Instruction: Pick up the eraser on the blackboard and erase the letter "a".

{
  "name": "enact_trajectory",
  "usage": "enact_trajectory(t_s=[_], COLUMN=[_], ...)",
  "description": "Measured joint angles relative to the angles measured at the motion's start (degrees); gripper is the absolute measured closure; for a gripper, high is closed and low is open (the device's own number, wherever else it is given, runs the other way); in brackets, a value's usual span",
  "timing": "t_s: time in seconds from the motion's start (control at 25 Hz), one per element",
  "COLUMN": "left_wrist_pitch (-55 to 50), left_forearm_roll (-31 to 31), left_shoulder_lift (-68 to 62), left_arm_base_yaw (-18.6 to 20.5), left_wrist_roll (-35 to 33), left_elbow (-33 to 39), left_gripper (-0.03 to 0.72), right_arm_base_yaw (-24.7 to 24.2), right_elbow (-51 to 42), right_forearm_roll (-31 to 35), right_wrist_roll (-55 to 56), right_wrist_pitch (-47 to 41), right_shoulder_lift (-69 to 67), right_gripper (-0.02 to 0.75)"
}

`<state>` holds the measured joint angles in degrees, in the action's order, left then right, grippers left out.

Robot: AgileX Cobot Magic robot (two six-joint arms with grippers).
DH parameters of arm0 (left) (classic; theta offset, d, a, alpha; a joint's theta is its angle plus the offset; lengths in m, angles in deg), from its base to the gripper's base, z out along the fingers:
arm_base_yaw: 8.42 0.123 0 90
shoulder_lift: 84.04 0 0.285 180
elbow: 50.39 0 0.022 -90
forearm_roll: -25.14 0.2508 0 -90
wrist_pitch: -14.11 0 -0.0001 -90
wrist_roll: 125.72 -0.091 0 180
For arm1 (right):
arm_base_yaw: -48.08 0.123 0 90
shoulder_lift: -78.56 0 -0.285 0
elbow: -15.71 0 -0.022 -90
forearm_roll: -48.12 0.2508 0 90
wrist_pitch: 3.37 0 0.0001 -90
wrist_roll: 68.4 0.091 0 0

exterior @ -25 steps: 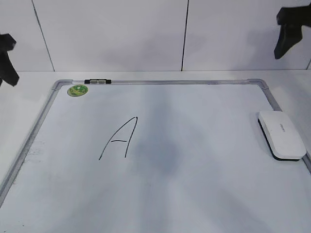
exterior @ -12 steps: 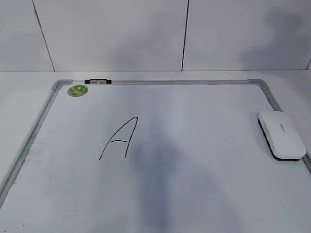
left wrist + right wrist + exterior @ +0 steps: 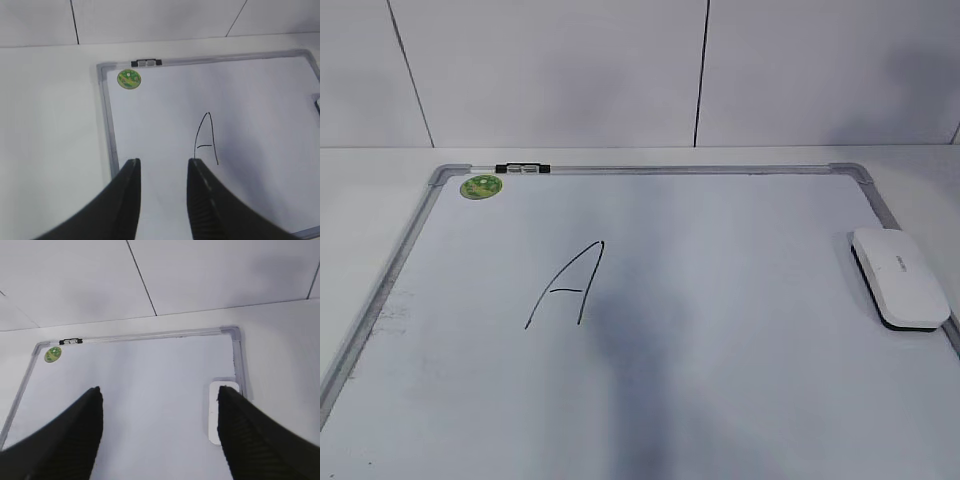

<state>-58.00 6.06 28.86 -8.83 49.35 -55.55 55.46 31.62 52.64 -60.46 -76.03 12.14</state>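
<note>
The white eraser (image 3: 900, 275) lies flat on the right edge of the blackboard (image 3: 720, 230), next to its grey frame. A tall, angular capital "A" (image 3: 570, 285) is drawn left of the board's middle. No small lowercase "a" shows in any view. Neither gripper is in the exterior view. My left gripper (image 3: 164, 162) is open and empty, high above the board's left part (image 3: 150, 115), with the capital "A" (image 3: 206, 140) just beyond its right finger. My right gripper (image 3: 159, 390) is wide open and empty, high above the board (image 3: 150, 365). Its right finger partly hides the eraser (image 3: 214, 412).
A round green sticker (image 3: 479, 186) sits in the board's far left corner. A small black-and-silver clip (image 3: 521, 168) sits on the far frame beside it. The board lies on a white table (image 3: 370, 200) with a white panelled wall (image 3: 560, 70) behind.
One second ago both black arms showed at the upper left and upper right corners of the exterior view. They have since left it. The eraser and the board have not moved.
</note>
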Motion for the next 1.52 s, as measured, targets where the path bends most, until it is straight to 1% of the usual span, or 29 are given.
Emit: enact_trajectory(t_s=[0.08, 0.24, 0.44, 0.64, 0.84, 1.0, 1.2, 1.4, 1.52], left_wrist_pitch=[-0.3, -0.4, -0.8, -0.9, -1.2, -1.2, -1.2, -1.2, -1.2], left_forearm_roll=[0.0, 0.1, 0.1, 0.5, 1.9, 2.3, 2.3, 3.9, 6.1], left_shoulder_lift=[2.9, 7.9, 15.0, 23.1, 31.3, 36.6, 42.0, 46.2, 48.4], left_arm_base_yaw=[-0.1, -1.7, -3.1, -4.9, -5.0, -5.1, -5.1, -5.2, -6.5], left_wrist_roll=[0.0, 0.2, 1.1, 1.3, 1.4, 1.4, 1.4, 1.5, 1.5], left_elbow=[0.0, 0.5, 4.8, 12.7, 20.6, 27.1, 36.2, 44.0, 47.7], left_gripper=[0.450, 0.450, 0.450, 0.450, 0.452, 0.453, 0.453, 0.453, 0.453], right_arm_base_yaw=[0.9, 3.1, 4.9, 6.8, 7.0, 7.0, 7.0, 7.0, 7.0], right_elbow=[-1.6, -6.9, -15.9, -26.1, -35.3, -40.4, -45.8, -50.9, -54.1], right_forearm_roll=[0.0, -0.1, -0.4, -0.5, -0.5, -0.5, -1.0, -6.7, -9.7], right_wrist_roll=[0.0, -0.1, -0.1, -0.3, -0.3, -0.3, -3.2, -3.9, -4.0], right_wrist_pitch=[-0.1, -0.1, -0.3, -0.3, -0.3, -0.4, -0.4, -0.4, -0.4], right_shoulder_lift=[2.9, 9.4, 18.7, 28.0, 36.1, 41.7, 48.6, 54.6, 57.2], right_gripper=[0.195, 0.195, 0.195, 0.195, 0.195, 0.195, 0.196, 0.196, 0.196])
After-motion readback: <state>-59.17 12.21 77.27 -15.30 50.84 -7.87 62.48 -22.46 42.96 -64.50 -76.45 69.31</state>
